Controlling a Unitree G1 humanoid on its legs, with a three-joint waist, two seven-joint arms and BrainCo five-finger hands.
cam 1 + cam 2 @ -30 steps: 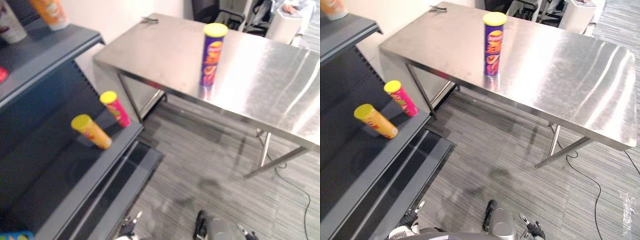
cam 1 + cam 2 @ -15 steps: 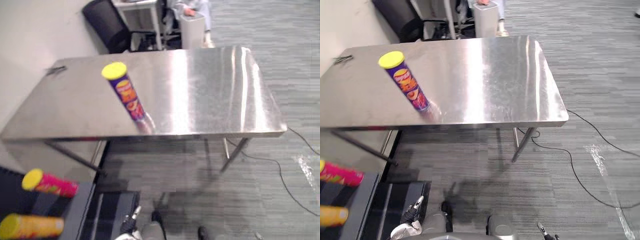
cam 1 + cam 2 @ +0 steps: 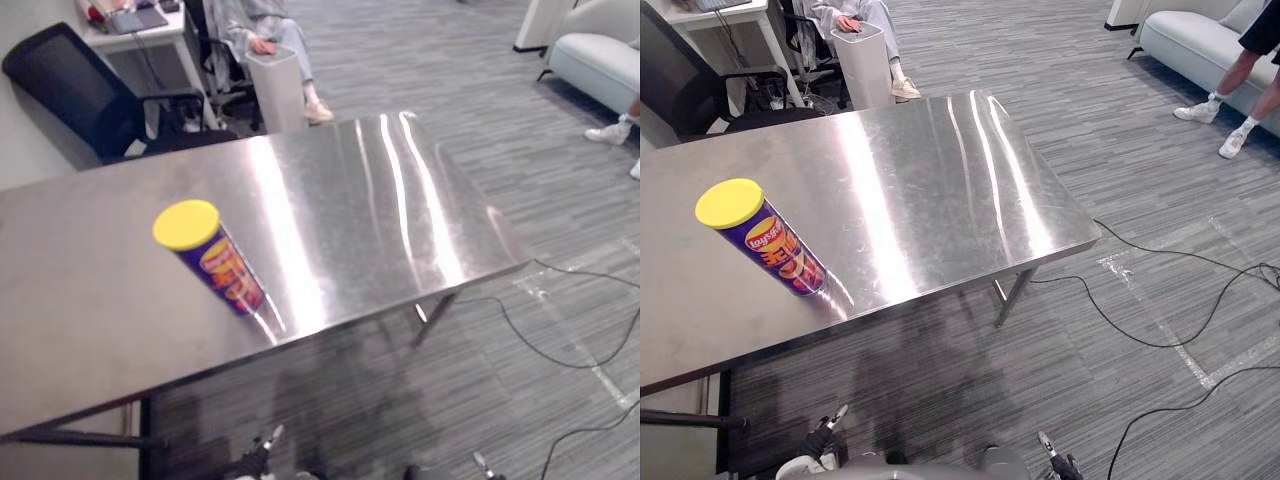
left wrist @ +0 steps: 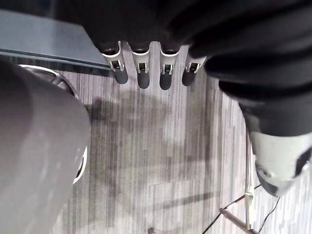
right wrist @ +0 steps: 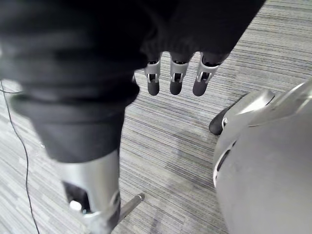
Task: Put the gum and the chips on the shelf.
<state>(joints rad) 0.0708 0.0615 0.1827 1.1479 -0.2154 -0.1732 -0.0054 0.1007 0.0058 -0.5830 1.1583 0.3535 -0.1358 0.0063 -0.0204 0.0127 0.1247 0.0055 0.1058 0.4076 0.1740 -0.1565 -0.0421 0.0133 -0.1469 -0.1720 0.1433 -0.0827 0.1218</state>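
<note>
Chips first: the purple chips can (image 3: 770,245) with its yellow lid stands on its base on the steel table (image 3: 940,170), close to the table's near edge and toward its left end. Its reflection lies on the metal just beside the base. Both hands are well apart from it, down below the table's near edge.

The left wrist view shows the left hand (image 4: 141,70) hanging over the grey striped floor (image 3: 1120,330), its fingers straight in a row, spread a little and holding nothing. The right wrist view shows the same of the right hand (image 5: 175,78) — fingers relaxed and apart, empty, with carpet past the dark tips. In the eye views the two hands appear as small shapes at the bottom edge, too small there to read the fingers.

Beyond the table's far edge stands a black office chair (image 3: 75,95). Next to it a seated person (image 3: 255,25) rests a hand on a tall white bin (image 3: 865,65).

The left eye view reaches further toward the far left, to a white desk (image 3: 130,20) with things lying on it. The right eye view reaches further right, taking in more of the pale sofa (image 3: 1200,45) and, just beside it, a second person's bare legs (image 3: 1245,90) in white shoes. White tape lines (image 3: 1185,365) mark the floor off the table's right end.
</note>
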